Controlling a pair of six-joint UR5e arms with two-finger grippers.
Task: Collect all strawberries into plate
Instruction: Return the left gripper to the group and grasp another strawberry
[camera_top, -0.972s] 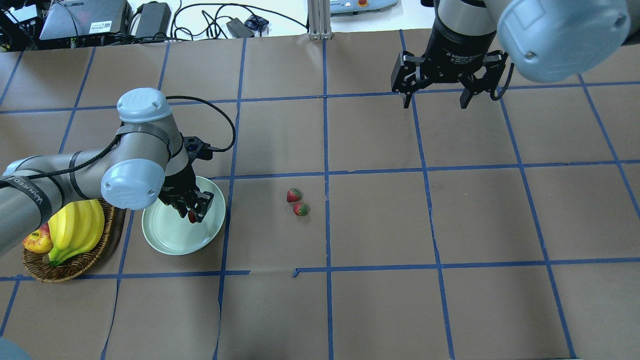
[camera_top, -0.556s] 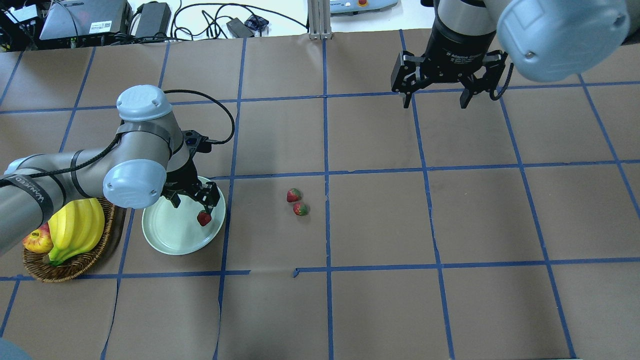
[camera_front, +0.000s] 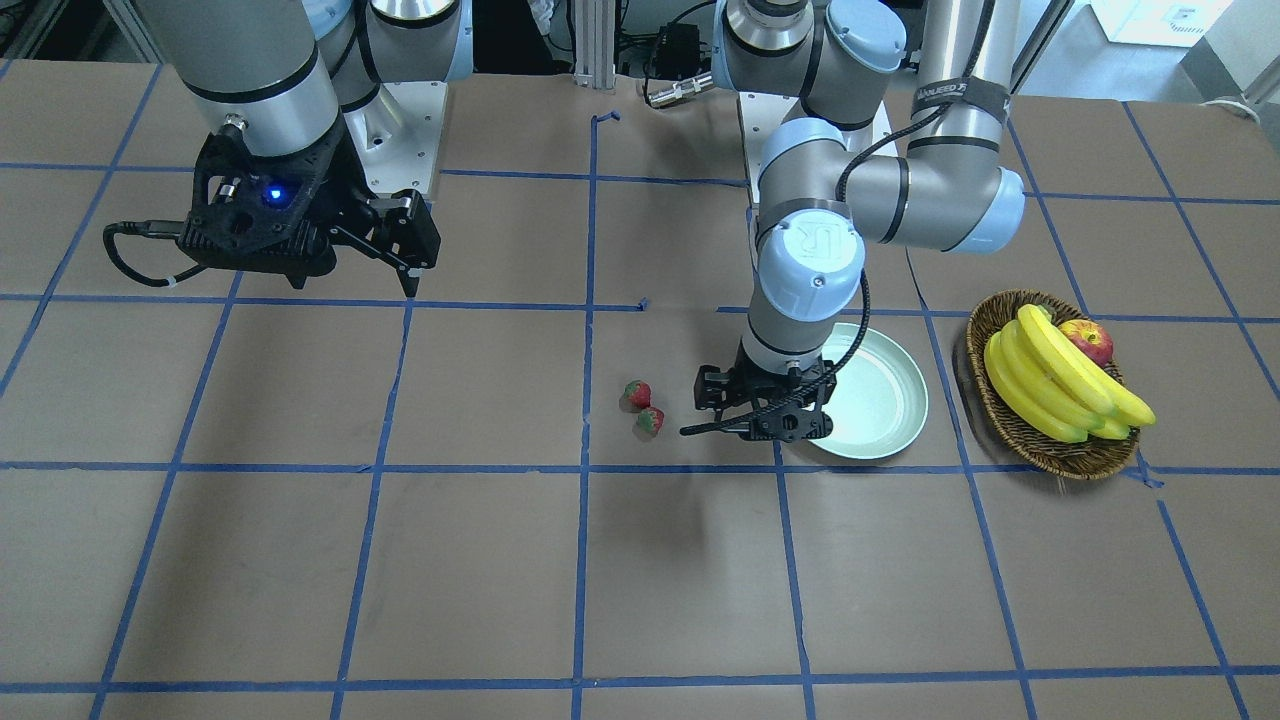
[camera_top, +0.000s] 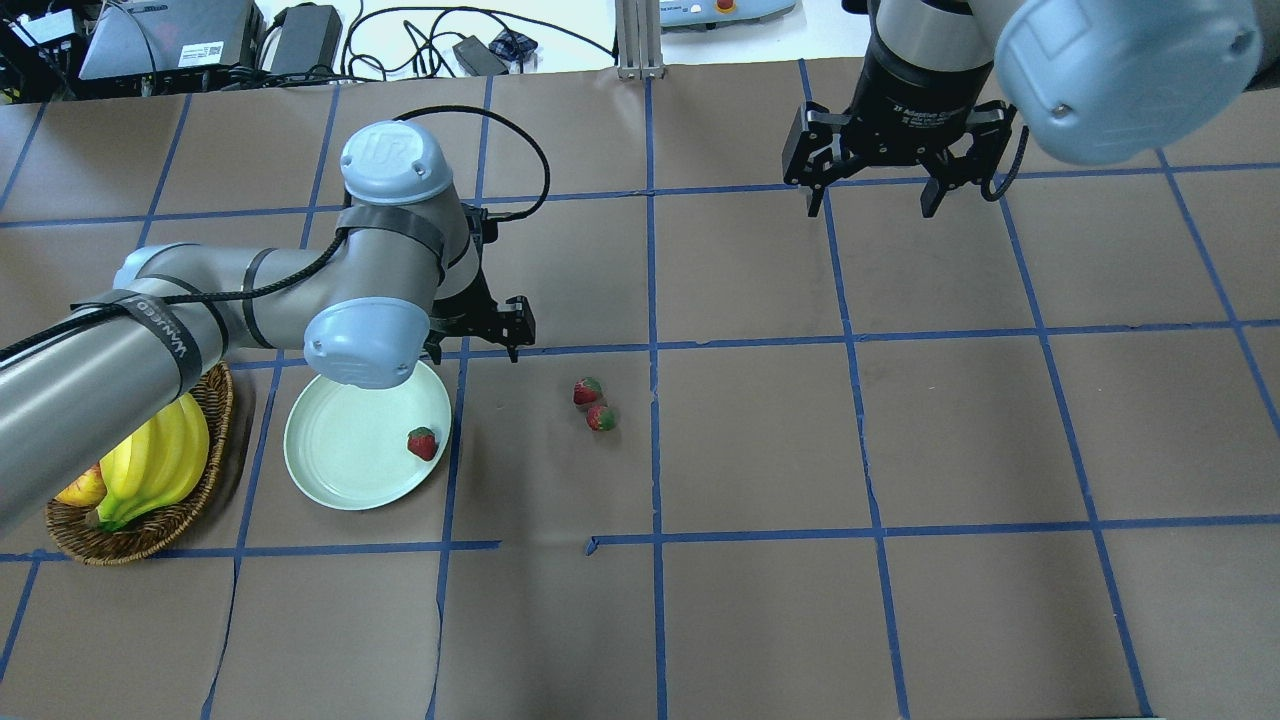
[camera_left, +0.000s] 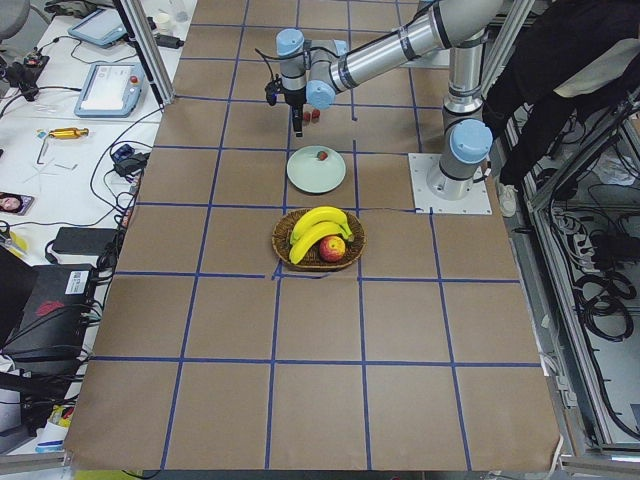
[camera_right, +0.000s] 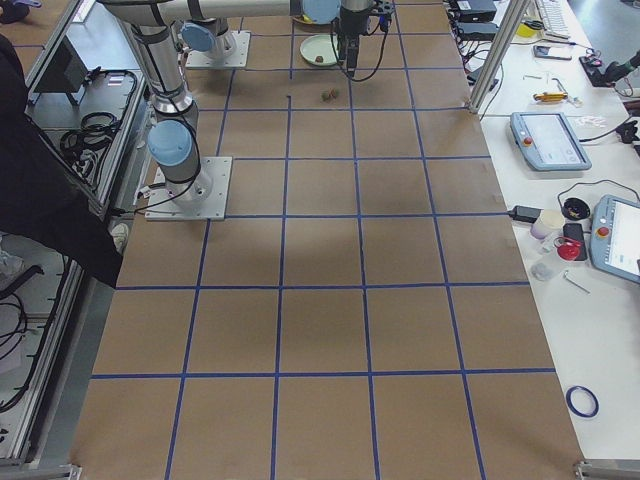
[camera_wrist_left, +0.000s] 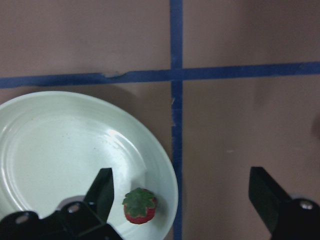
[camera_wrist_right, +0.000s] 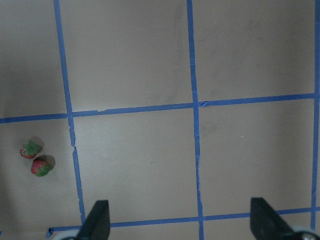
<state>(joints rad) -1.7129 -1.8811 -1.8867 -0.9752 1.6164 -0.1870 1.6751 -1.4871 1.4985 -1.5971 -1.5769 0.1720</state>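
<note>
Left claw (camera_wrist_left: 182, 200), black with two fingers, is spread wide and holds nothing. Its fingertips (camera_wrist_left: 102, 187) touch neither dish nor fruit. It hovers over the rim of a round, shallow, pale mint-green glossy plate (camera_top: 335, 450), on the side that faces the middle of the worktop (camera_top: 900, 450). That worktop is covered in brown paper marked with a grid of blue tape.

One small red strawberry with a green leafy cap (camera_top: 422, 443) lies inside the plate, close to that same rim. A second strawberry (camera_top: 588, 391) and a third strawberry (camera_top: 601, 418) lie just beside each other on the paper, near the plate and next to a blue tape line. Bare paper runs between the plate's rim and this pair, and around the pair on every side.

Right claw (camera_top: 870, 205), also black, hangs high over the far right part of the worktop, well apart from all the fruit. It is spread wide and holds nothing.

On the plate's other side, with a narrow strip of paper between them, sits a brown woven wicker basket (camera_top: 150, 535). It holds yellow bananas (camera_top: 150, 460) and a red-yellow apple (camera_top: 75, 490). The grey left arm (camera_top: 200, 320) reaches in above the basket.
</note>
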